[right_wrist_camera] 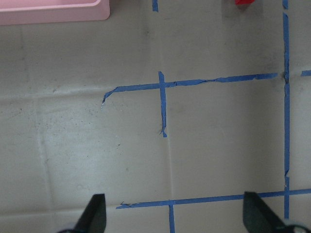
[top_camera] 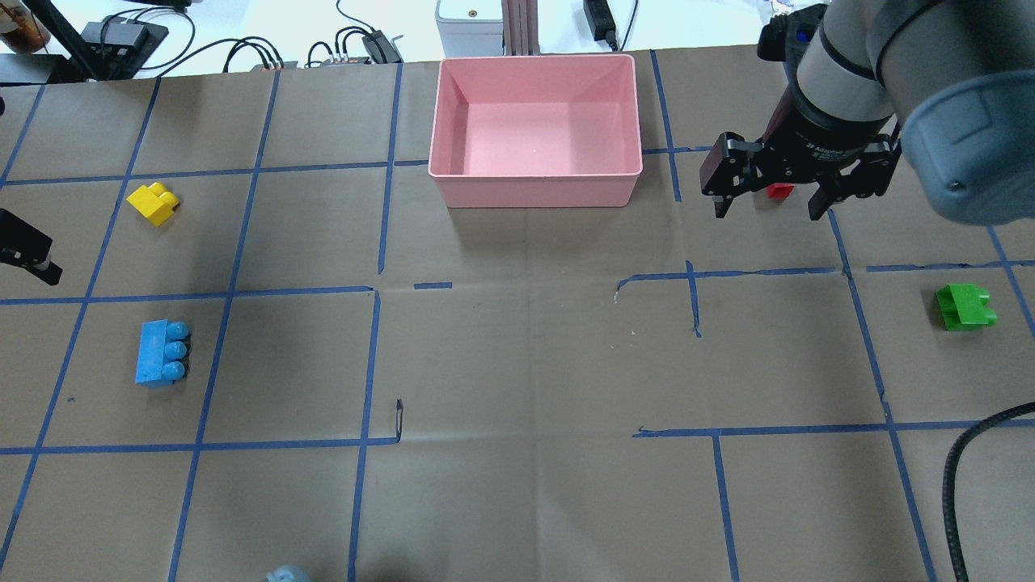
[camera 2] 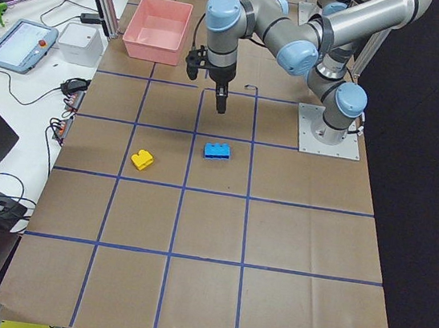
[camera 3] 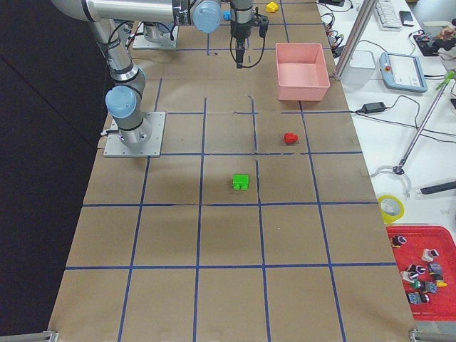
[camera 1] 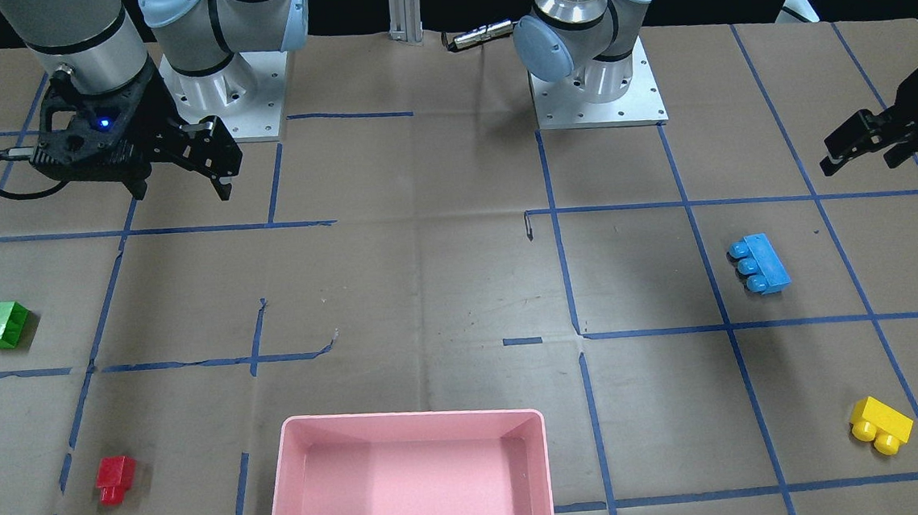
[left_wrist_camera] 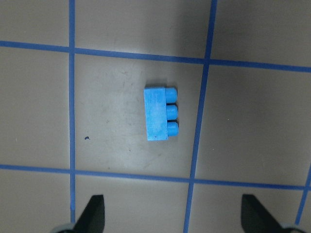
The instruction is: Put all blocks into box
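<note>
The pink box (top_camera: pixel 534 191) stands at the table's far middle and holds nothing. The green block (top_camera: pixel 965 307) and the tiny red block (top_camera: pixel 780 191) lie on my right side. The light-blue block (top_camera: pixel 162 353) and the yellow block (top_camera: pixel 153 203) lie on my left side. My right gripper (top_camera: pixel 766 208) is open and empty, raised, just right of the box; the red block shows between its fingers in the overhead view. My left gripper (left_wrist_camera: pixel 175 216) is open and empty, raised, with the light-blue block (left_wrist_camera: pixel 160 113) below and ahead of it.
Blue tape lines grid the brown paper-covered table (top_camera: pixel 517 364). Both arm bases (camera 1: pixel 596 86) are bolted on at the robot's side. Cables and devices (top_camera: pixel 356 44) lie beyond the far edge behind the box. A black cable (top_camera: pixel 970 453) hangs from the right arm.
</note>
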You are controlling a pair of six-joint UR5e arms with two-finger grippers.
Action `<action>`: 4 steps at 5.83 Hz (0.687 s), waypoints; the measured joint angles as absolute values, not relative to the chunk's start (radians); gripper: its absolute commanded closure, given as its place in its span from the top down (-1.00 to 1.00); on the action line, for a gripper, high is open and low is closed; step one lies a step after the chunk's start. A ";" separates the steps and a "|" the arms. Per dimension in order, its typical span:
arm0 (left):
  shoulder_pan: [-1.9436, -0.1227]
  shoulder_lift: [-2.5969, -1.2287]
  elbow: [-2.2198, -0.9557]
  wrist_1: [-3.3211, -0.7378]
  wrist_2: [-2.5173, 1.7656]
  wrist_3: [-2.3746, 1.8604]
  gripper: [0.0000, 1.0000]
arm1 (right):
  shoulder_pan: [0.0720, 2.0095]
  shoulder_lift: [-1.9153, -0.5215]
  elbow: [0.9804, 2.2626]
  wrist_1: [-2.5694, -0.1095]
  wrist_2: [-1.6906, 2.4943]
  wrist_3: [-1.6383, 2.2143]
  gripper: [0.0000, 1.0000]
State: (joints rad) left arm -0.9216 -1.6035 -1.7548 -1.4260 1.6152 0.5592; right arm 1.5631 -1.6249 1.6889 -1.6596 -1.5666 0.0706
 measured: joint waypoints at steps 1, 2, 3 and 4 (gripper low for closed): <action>-0.920 -1.627 -1.845 -1.294 1.615 0.534 0.95 | 1.563 -1.625 1.689 -1.660 -1.566 0.070 1.00; -0.919 -1.666 -1.905 -1.200 1.614 0.475 0.94 | 1.563 -1.625 1.689 -1.661 -1.566 0.069 1.00; -0.920 -1.721 -1.929 -1.143 1.610 0.424 0.94 | 1.561 -1.624 1.692 -1.661 -1.566 0.066 1.00; -0.922 -1.779 -1.936 -1.078 1.608 0.405 0.93 | 1.550 -1.619 1.699 -1.661 -1.565 0.047 1.00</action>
State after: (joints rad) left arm -0.9215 -1.7795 -1.9358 -1.0782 1.6080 0.4052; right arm 1.5496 -1.6195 1.6991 -1.6606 -1.5655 0.0468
